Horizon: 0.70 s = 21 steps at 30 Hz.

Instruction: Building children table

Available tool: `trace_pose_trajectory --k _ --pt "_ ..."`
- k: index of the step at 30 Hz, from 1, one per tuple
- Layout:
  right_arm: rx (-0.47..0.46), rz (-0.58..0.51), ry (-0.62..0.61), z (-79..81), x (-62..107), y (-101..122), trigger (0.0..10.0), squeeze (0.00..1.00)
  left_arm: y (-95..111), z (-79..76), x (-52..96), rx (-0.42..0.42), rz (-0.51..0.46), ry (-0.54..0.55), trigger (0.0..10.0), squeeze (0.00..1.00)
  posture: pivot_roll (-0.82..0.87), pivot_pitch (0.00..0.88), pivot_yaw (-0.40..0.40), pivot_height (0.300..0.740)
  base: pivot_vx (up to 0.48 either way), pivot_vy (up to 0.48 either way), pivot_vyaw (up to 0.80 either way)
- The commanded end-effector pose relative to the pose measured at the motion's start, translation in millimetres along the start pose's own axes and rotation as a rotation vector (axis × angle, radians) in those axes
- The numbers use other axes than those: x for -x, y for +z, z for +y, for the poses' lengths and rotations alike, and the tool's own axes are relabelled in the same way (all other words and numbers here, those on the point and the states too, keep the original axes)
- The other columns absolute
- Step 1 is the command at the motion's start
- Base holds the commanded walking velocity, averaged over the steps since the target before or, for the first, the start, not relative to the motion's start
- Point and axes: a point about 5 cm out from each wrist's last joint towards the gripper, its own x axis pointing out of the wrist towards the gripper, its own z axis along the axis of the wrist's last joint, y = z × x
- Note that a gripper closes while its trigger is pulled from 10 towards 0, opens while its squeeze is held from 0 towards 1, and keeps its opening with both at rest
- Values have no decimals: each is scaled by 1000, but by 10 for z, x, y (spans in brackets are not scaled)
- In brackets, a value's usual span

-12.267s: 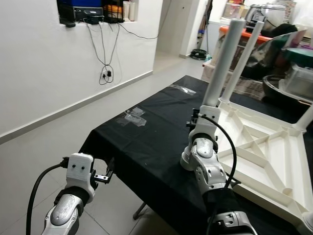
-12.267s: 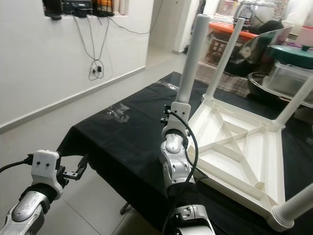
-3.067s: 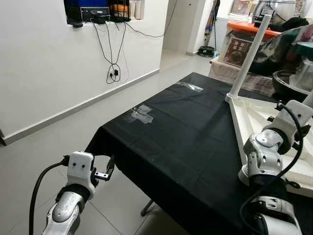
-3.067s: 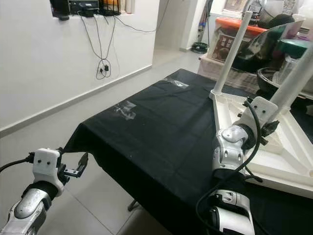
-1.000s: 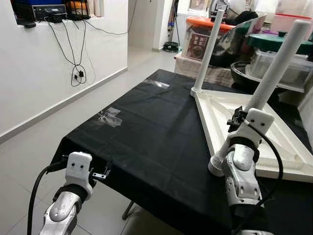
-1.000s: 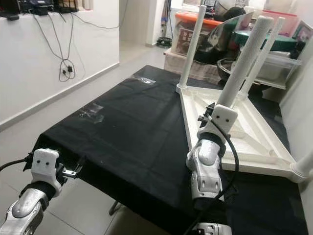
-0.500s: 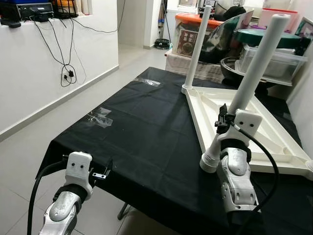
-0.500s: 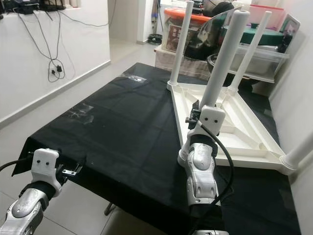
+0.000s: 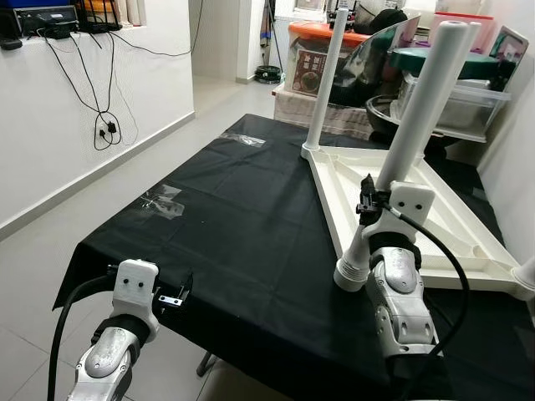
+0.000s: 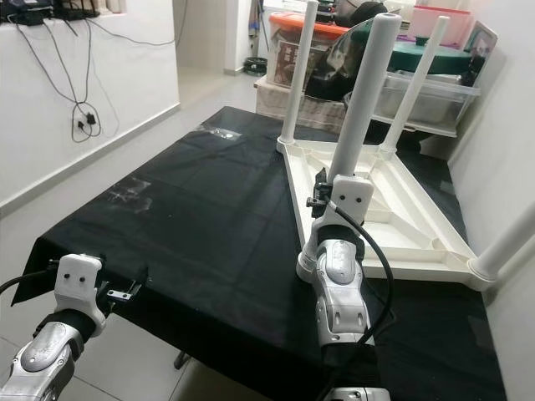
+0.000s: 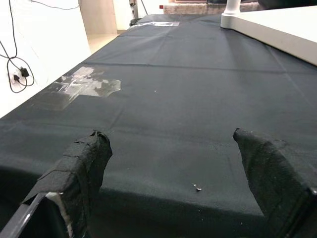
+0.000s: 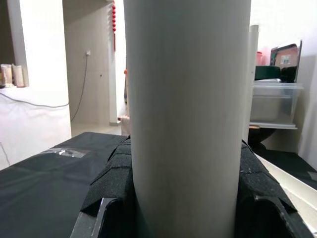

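Right wrist view: right gripper jaws pinching the white table leg.
Table: upturned children's table top lies on the black-clothed surface, near its right edge.
Progress: three more legs upright; probably seating the last.
Left gripper: jaws spread, idle at the surface's edge.
Obstacles: storage bins close behind.
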Motion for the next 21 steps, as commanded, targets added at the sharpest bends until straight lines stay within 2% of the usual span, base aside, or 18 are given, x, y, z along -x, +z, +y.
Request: trace_pose_trajectory --k 1,21 --pt "-41 201 47 83 108 -341 10000 0 -47 -17 -7 -6 24 -7 10000 0 66 0 -64 740 0 0 0" --pt "-44 217 72 71 75 -256 10000 0 -66 -33 -20 -7 29 -14 10000 0 57 0 -63 740 0 0 0"
